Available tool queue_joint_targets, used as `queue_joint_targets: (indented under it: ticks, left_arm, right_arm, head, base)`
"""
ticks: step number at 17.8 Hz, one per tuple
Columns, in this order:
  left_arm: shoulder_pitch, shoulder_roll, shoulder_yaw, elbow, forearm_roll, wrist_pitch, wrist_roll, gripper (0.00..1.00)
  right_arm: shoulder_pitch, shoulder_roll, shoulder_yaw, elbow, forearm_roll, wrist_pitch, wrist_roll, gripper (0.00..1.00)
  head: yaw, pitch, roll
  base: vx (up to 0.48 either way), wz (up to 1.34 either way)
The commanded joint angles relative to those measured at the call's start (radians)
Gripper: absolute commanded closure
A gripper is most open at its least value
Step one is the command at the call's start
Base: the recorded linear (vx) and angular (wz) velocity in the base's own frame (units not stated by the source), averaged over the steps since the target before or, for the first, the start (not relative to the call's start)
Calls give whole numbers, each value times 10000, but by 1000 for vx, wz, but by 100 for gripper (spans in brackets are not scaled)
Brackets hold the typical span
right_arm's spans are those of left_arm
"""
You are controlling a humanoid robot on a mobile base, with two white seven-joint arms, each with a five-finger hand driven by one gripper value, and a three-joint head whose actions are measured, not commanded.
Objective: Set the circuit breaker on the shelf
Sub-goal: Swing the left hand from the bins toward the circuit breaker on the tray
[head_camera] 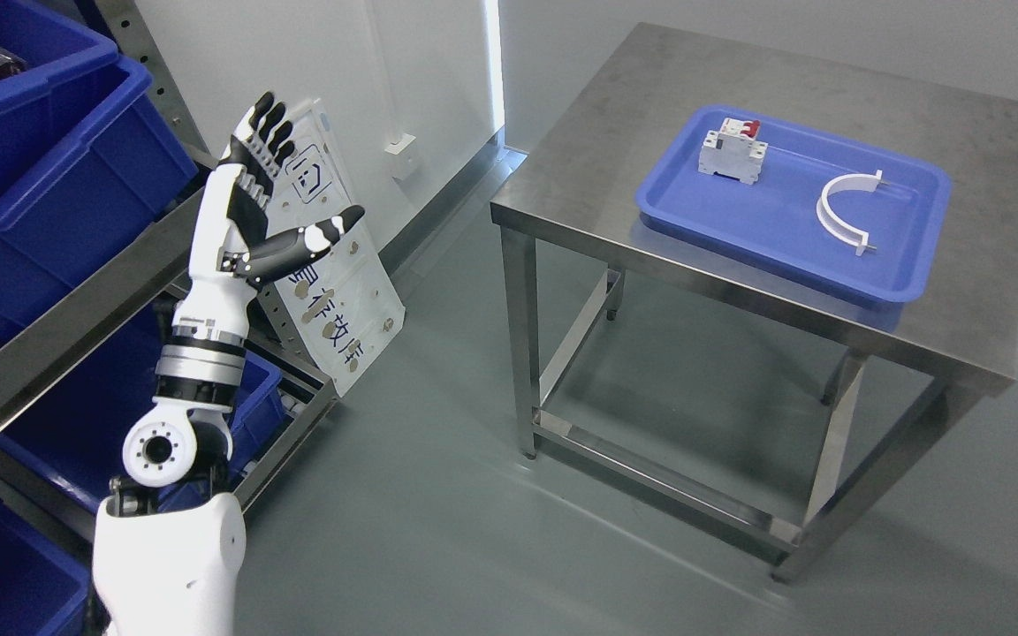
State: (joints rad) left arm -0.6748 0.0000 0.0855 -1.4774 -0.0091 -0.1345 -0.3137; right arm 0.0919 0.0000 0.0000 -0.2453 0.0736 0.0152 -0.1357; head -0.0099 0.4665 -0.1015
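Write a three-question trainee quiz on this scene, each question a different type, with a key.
1. True or false: the left hand grips the circuit breaker.
2. What holds the circuit breaker? A) a shelf bin B) the blue tray C) the floor
3. Fill in: a white ___-shaped part lies in the same tray.

Key: 1 false, the hand is open and raised beside the shelf; 2 B; 3 arc.

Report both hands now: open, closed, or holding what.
Left hand: open, fingers spread, holding nothing, raised beside the shelf.
Right hand: not in view.
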Motion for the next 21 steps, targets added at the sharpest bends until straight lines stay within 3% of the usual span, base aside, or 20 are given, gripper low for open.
queue_joint_targets:
  ticks: [1, 9, 15, 21]
  left_arm:
    - [-1579, 175, -3117, 736, -1424, 561, -376, 0]
    - [-3097, 175, -4473, 2761, -1980, 624, -284, 0]
    - [-3529, 175, -5593, 3116, -2178, 639, -284, 0]
    - [-2950, 175, -4676, 3914, -3620, 731, -878, 7]
  right_arm:
    - [1, -175, 199, -1, 0, 630, -8, 0]
    - [1, -175, 199, -1, 0, 630, -8, 0]
    - [1, -175, 199, -1, 0, 630, -8, 0]
    - [1, -175, 199, -1, 0, 630, -8, 0]
  head:
    - [0, 0, 0]
    - [0, 0, 0]
    - [0, 0, 0]
    - [0, 0, 0]
  base:
    - [83, 116]
    - [89, -83]
    - [193, -343]
    - [247, -377]
